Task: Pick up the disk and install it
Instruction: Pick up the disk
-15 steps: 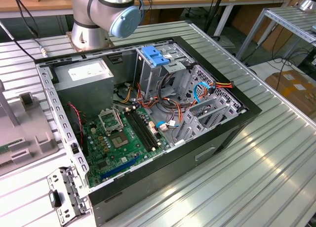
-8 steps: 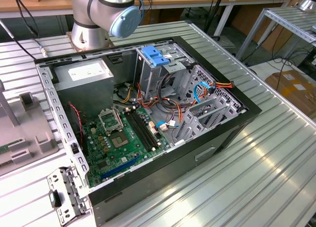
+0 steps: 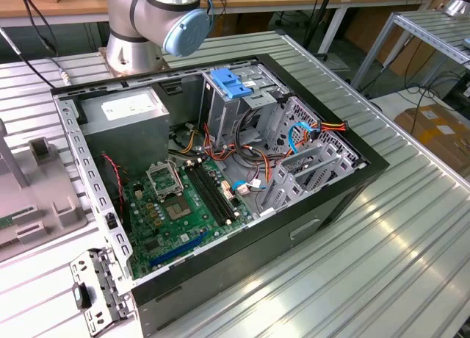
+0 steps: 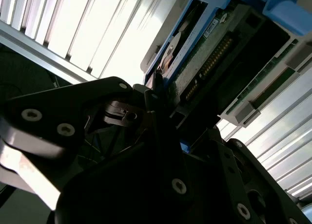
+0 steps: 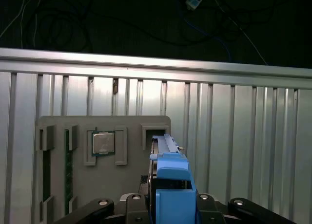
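The disk [image 5: 171, 182] is held on edge above a grey holder plate [image 5: 92, 185], its blue side rail facing the camera in the first wrist view. In the second wrist view the disk [image 4: 214, 44] shows its green board, connector and blue rails. My gripper [image 5: 170, 207] straddles it, with black fingers [image 5: 134, 202] pressed to both flat sides. In the second wrist view the gripper [image 4: 168, 104] appears shut on the disk's lower end. The open computer case [image 3: 323, 198] lies on the table in the exterior view.
Inside the case a tall metal cage with a blue cap [image 3: 230, 84] stands beside the grey power supply [image 3: 125, 117], with the motherboard [image 3: 176, 206] and loose cables below. The holder plate carries a processor chip [image 5: 103, 142]. The table top is ribbed metal [image 5: 234, 136].
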